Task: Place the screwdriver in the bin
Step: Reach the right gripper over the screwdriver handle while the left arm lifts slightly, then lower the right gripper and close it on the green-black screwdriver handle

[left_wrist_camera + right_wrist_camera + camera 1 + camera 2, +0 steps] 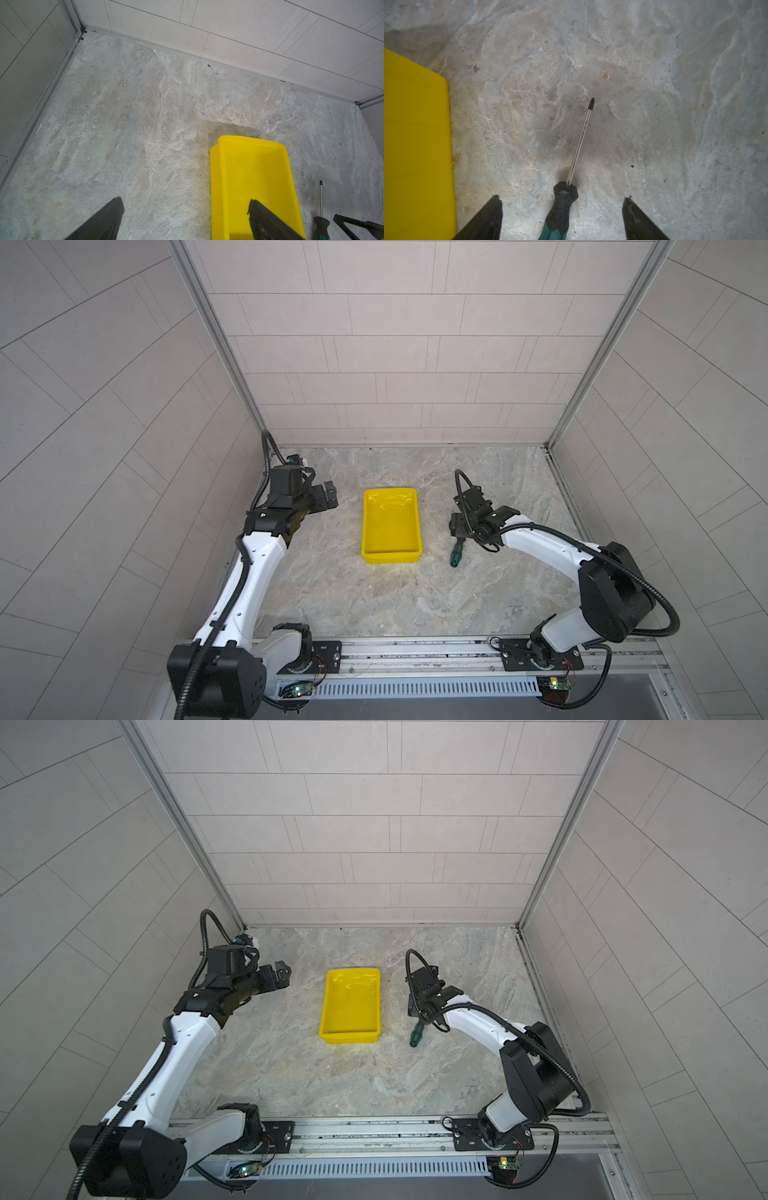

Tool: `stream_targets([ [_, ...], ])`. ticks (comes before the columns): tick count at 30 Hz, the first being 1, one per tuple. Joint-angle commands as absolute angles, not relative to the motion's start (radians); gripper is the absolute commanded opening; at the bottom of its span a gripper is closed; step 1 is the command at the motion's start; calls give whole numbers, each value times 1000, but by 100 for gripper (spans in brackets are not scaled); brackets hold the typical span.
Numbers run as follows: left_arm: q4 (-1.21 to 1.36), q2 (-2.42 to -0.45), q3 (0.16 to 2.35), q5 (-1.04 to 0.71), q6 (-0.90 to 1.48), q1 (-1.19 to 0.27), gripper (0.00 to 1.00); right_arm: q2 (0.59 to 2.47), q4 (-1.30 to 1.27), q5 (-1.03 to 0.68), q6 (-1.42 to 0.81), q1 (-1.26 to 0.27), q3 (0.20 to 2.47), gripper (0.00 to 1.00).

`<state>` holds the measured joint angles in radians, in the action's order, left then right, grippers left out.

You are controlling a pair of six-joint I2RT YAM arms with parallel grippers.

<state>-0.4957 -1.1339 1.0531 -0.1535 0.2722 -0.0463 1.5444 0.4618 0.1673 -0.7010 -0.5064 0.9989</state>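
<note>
Right wrist view — screwdriver point(564, 201) between spread fingers of right gripper point(562, 197), apparently untouched

A marbled grey-and-beige tabletop point(374, 597) makes the floor of the booth, mottled all over. Pale tiled walls point(395, 344) close it in on three sides, meeting at aluminium posts point(217, 335) in the back corners. A metal rail point(415, 649) runs along the near edge, a slotted strip point(415, 688) just below it. A small pale fleck point(606, 75), perhaps a chip, lies on the stone.
</note>
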Motion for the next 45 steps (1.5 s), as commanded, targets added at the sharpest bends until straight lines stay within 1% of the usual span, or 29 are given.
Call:
stream_targets([
  [1,-509,-1121,1036,-156,274,-45,100,1580,505,203,-777,-518,1041,72],
  [8,-508,-1105,1029,-142,271,-41,100,1615,472,187,-845,-520,1004,61],
  [16,-506,-1095,1025,-132,272,-42,100,1628,437,169,-862,-520,956,51],
  [25,-497,-1079,1012,-129,268,-41,100,1655,395,142,-867,-520,919,42],
  [34,-492,-1072,1001,-119,262,-42,100,1716,372,103,-862,-520,951,35],
  [36,-492,-1073,1001,-118,262,-38,100,1723,368,101,-862,-520,956,32],
  [39,-492,-1072,1000,-112,259,-41,100,1729,368,96,-858,-520,968,26],
  [41,-494,-1074,999,-111,258,-41,100,1731,373,95,-853,-520,976,19],
  [42,-494,-1074,998,-111,259,-41,100,1729,375,96,-848,-519,980,11],
  [43,-495,-1073,998,-110,259,-41,100,1725,379,98,-843,-519,983,0],
  [45,-498,-1072,997,-109,257,-41,100,1714,396,109,-829,-519,993,0],
])
